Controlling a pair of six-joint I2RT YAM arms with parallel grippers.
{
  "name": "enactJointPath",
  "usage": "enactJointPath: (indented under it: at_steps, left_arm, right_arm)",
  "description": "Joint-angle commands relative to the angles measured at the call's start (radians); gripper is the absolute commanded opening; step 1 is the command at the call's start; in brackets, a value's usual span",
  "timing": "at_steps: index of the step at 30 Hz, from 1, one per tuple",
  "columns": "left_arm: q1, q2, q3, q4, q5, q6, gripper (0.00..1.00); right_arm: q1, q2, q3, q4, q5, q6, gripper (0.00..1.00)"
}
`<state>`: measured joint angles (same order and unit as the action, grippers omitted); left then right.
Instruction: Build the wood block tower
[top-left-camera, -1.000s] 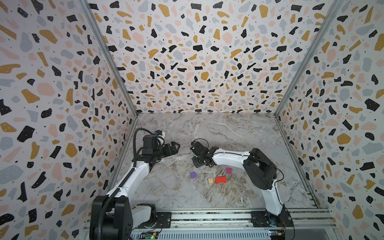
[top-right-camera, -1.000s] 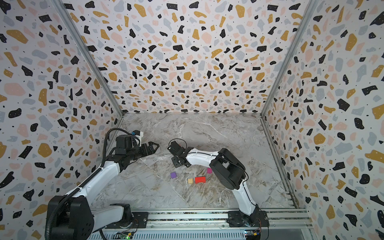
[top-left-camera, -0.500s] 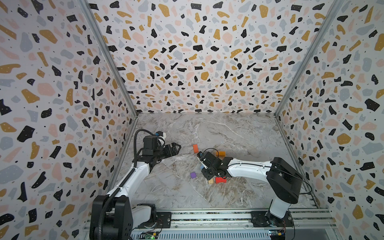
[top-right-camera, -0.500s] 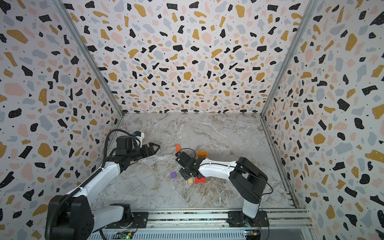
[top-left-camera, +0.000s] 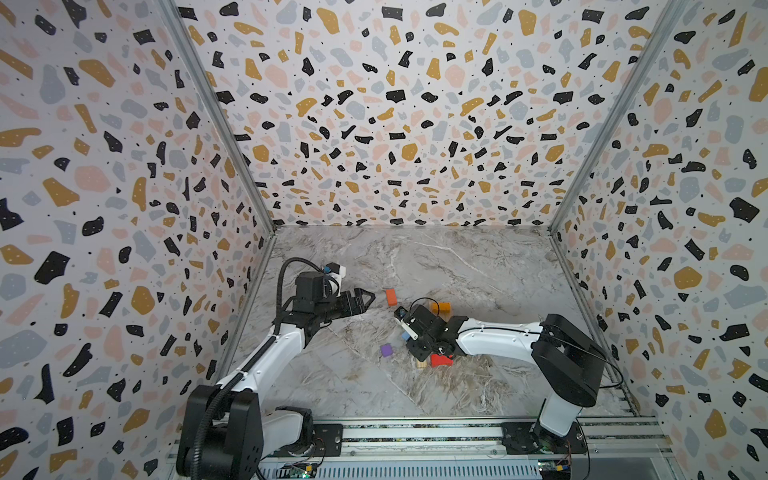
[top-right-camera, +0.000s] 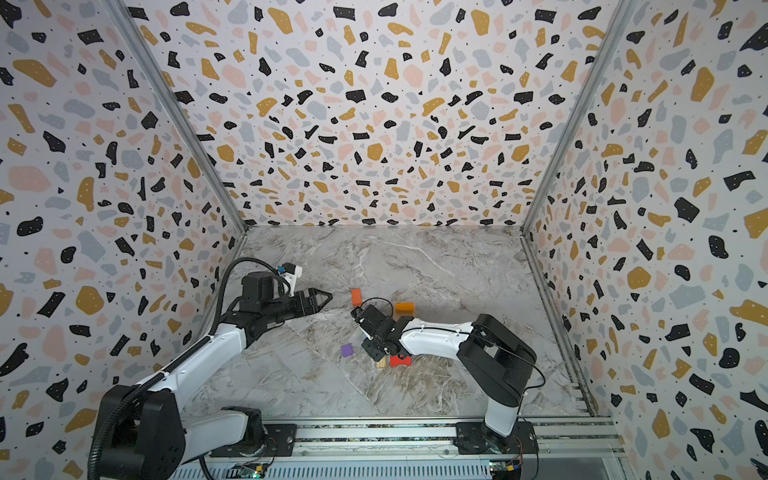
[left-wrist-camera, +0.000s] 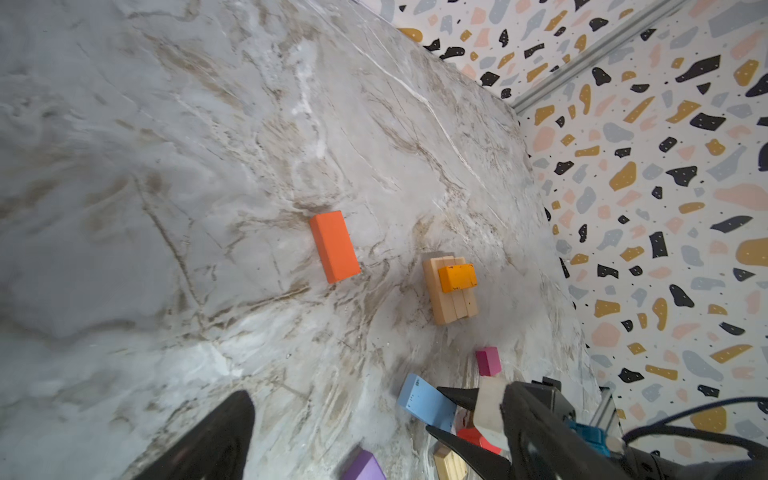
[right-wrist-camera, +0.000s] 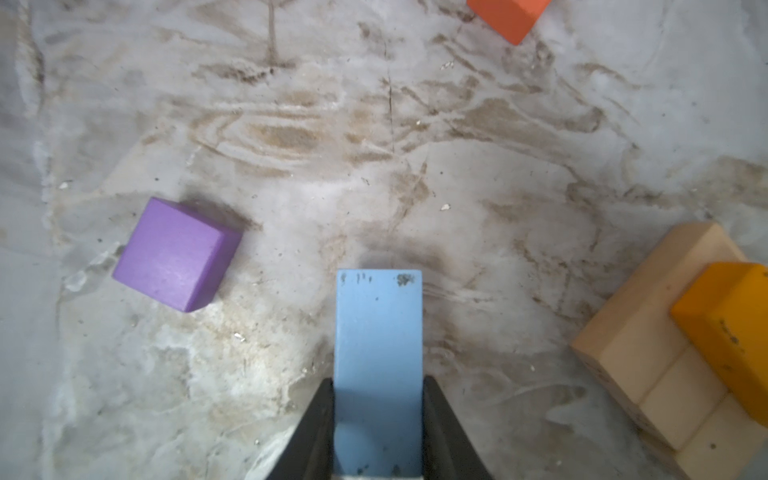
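Note:
My right gripper (right-wrist-camera: 378, 415) is shut on a light blue block (right-wrist-camera: 378, 353), which sticks out past its fingertips. The purple cube (right-wrist-camera: 178, 253) lies on the floor to one side of it. On the other side is the tower, a tan plank base (right-wrist-camera: 648, 361) with a yellow-orange block (right-wrist-camera: 731, 332) on top. In both top views this gripper (top-left-camera: 409, 338) hangs low at mid-floor, between the purple cube (top-left-camera: 386, 350) and a red block (top-left-camera: 440, 360). My left gripper (top-left-camera: 365, 297) is open and empty, raised at the left beside an orange-red block (top-left-camera: 390, 297).
A small tan block (top-left-camera: 421, 363) lies next to the red block. A magenta block (left-wrist-camera: 488, 360) sits between the tower (left-wrist-camera: 451, 291) and my right gripper. Patterned walls close the marble floor (top-left-camera: 457, 266) on three sides, and a rail (top-left-camera: 415, 432) runs along the front.
My right gripper has swung from the back left toward the front, uncovering the orange-red block and the tower, and its elbow has moved right. The left arm has moved a little to the right.

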<state>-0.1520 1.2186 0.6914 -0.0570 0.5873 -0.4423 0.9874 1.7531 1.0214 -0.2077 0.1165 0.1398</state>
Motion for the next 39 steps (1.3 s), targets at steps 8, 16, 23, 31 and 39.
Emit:
enactJointPath:
  at_steps: [8, 16, 23, 31, 39]
  left_arm:
    - [-0.014, 0.002, -0.010, 0.043, 0.029, -0.003, 0.94]
    - [-0.013, -0.015, -0.002, 0.020, -0.009, 0.015, 0.94]
    - [-0.014, -0.010, 0.004, 0.006, -0.015, 0.026, 0.94]
    - [-0.013, -0.007, 0.007, 0.003, -0.020, 0.028, 0.94]
    - [-0.013, -0.004, 0.007, 0.001, -0.022, 0.030, 0.94]
  right_arm:
    - [-0.009, 0.033, 0.006, -0.009, 0.018, -0.039, 0.31]
    - [-0.009, 0.051, 0.005, -0.020, 0.029, -0.022, 0.38]
    - [-0.009, 0.036, -0.006, -0.031, 0.034, 0.002, 0.58]
    - [-0.012, -0.001, -0.031, -0.048, 0.049, 0.042, 0.59]
    - [-0.051, -0.061, -0.082, -0.052, 0.044, 0.108, 0.54]
